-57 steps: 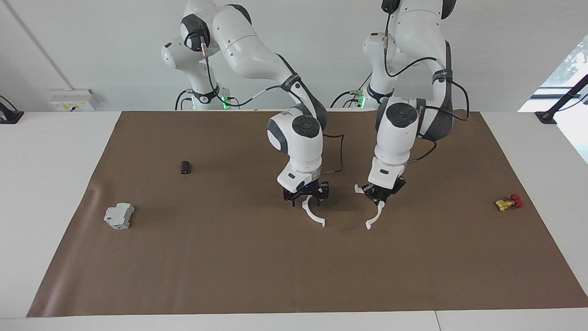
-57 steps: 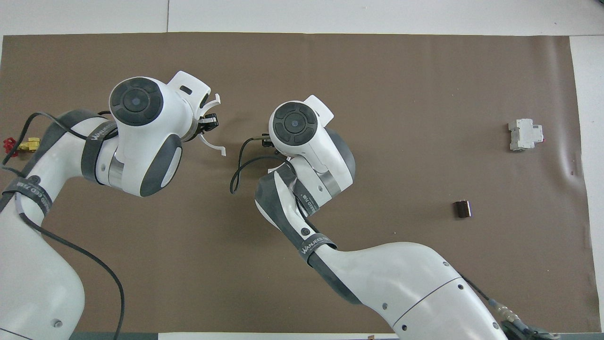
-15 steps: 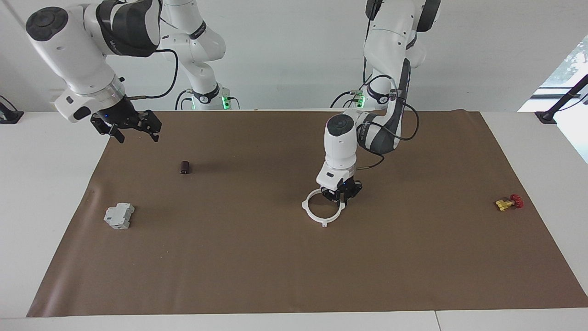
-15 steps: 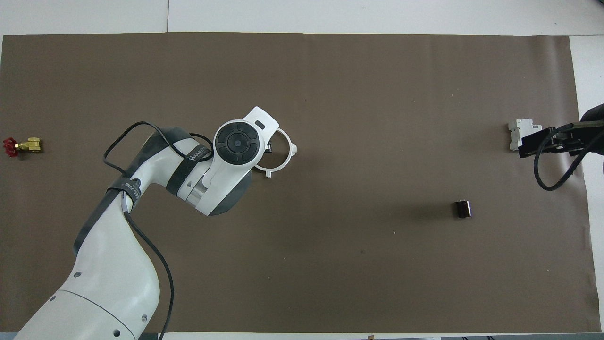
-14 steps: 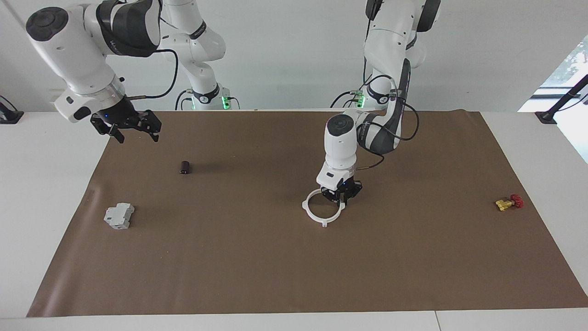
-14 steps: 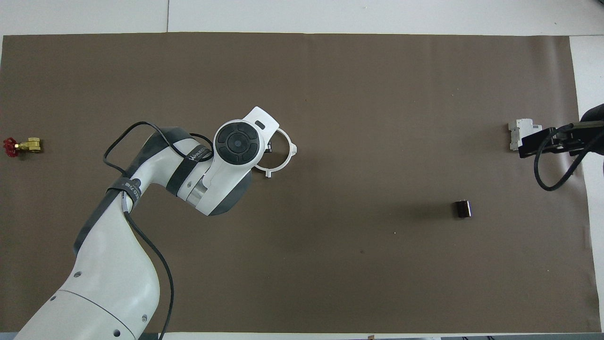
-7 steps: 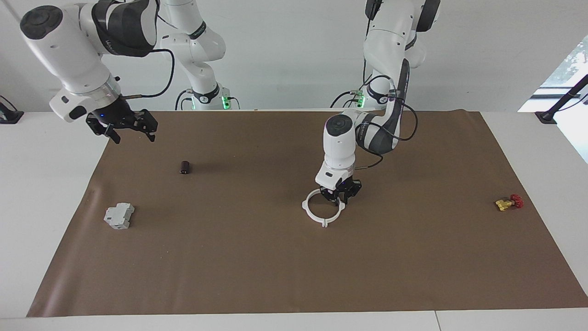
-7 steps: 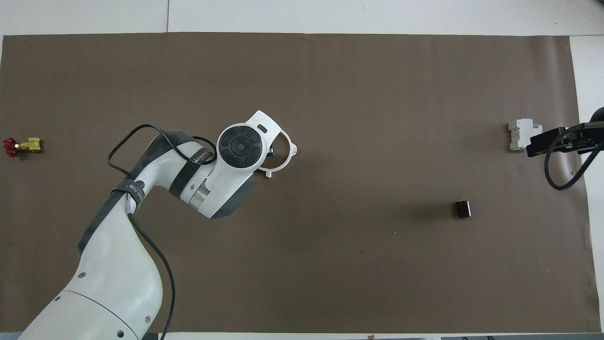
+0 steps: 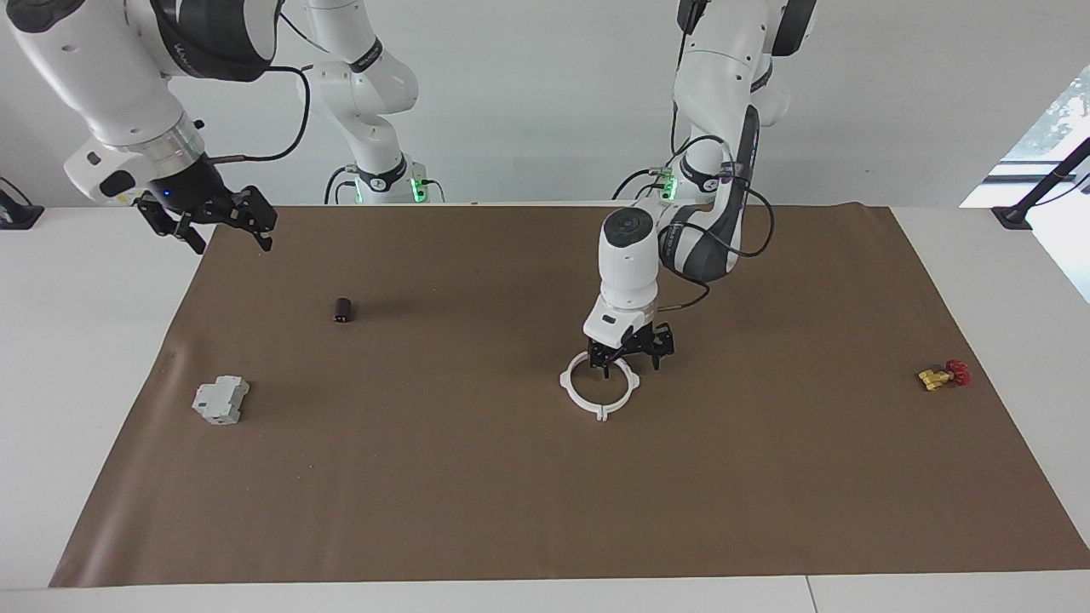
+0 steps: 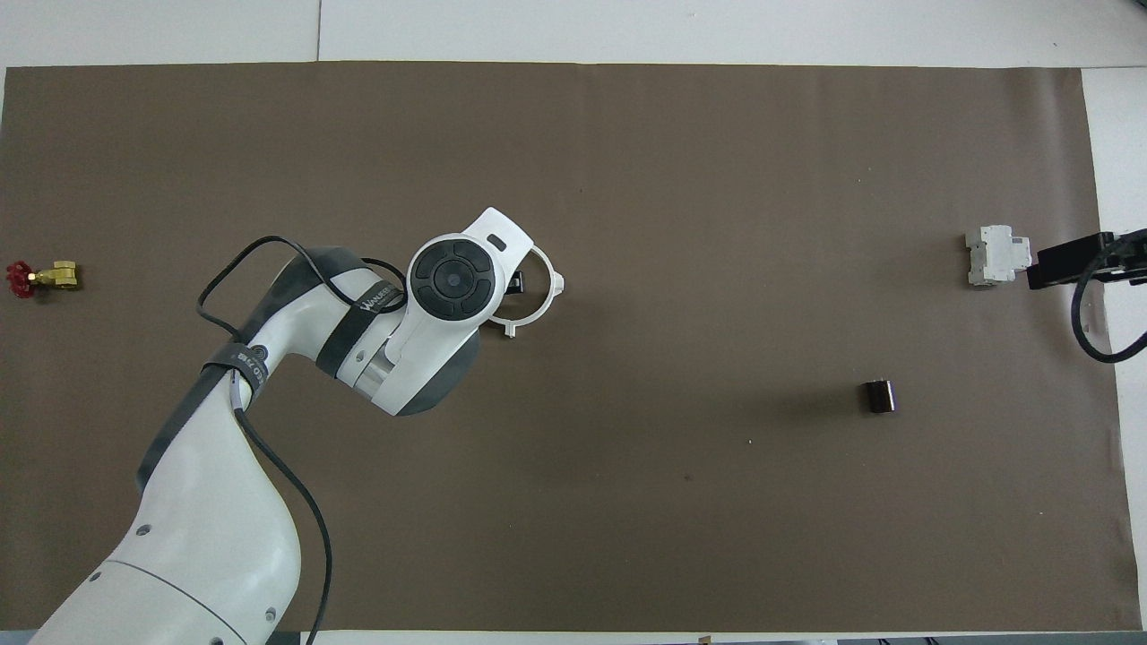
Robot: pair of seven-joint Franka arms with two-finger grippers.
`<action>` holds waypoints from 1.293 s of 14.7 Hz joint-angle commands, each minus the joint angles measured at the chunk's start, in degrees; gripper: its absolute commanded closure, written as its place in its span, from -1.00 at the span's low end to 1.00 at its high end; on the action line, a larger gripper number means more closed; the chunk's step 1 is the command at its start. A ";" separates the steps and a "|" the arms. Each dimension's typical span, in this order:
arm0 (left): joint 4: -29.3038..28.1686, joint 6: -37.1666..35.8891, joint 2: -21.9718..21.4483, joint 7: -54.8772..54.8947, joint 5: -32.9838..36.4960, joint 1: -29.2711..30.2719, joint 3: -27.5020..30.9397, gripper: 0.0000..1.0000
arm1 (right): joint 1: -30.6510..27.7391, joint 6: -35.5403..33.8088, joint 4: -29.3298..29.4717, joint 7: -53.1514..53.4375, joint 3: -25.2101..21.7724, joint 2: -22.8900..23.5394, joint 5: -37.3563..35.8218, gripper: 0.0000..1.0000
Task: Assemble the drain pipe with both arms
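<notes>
The drain pipe (image 9: 602, 413) is one closed white ring with four tabs, lying flat on the brown mat (image 9: 545, 494) near the middle. It also shows in the overhead view (image 10: 557, 283), partly under the left wrist. My left gripper (image 9: 632, 362) is open and empty, just above the part of the ring toward the left arm's end; in the overhead view only one black finger (image 10: 515, 285) shows. My right gripper (image 9: 226, 234) is open and empty, raised over the mat's edge at the right arm's end, and shows at the overhead view's edge (image 10: 1075, 260).
A grey boxy block (image 9: 221, 400) (image 10: 993, 255) and a small dark cylinder (image 9: 342, 310) (image 10: 879, 396) lie toward the right arm's end. A small red-and-yellow valve (image 9: 941, 375) (image 10: 40, 276) lies toward the left arm's end.
The two half-rings, held apart earlier, are now one ring on the mat. My left gripper has come down, opened and let go of it. My right arm has swung farther out toward its end.
</notes>
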 commanded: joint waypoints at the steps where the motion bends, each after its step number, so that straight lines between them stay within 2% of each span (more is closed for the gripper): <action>1: -2.01 -0.01 -5.77 0.74 -0.64 3.73 -0.10 -1.00 | -0.32 -3.95 4.06 -0.91 0.62 1.00 -0.42 -1.00; 4: -1.93 -0.54 -8.23 6.85 -5.37 8.56 -0.10 -1.00 | -0.49 -3.78 3.19 0.66 0.63 0.74 0.28 -1.00; 8: 0.52 -10.00 -12.28 24.08 -14.26 16.55 0.08 -1.00 | -0.41 -3.52 2.67 0.84 0.63 0.56 0.28 -1.00; 12: 5.97 -20.55 -14.30 33.94 -14.62 23.24 0.34 -1.00 | -0.32 -3.43 2.67 0.93 0.63 0.56 0.28 -1.00; 16: 10.89 -30.05 -17.38 40.36 -14.62 28.52 0.87 -1.00 | -0.23 -3.43 2.75 0.93 0.71 0.56 0.20 -1.00; 19: 16.51 -38.31 -17.73 42.92 -14.62 31.07 0.96 -1.00 | -0.23 -3.34 3.02 0.93 0.71 0.65 0.20 -1.00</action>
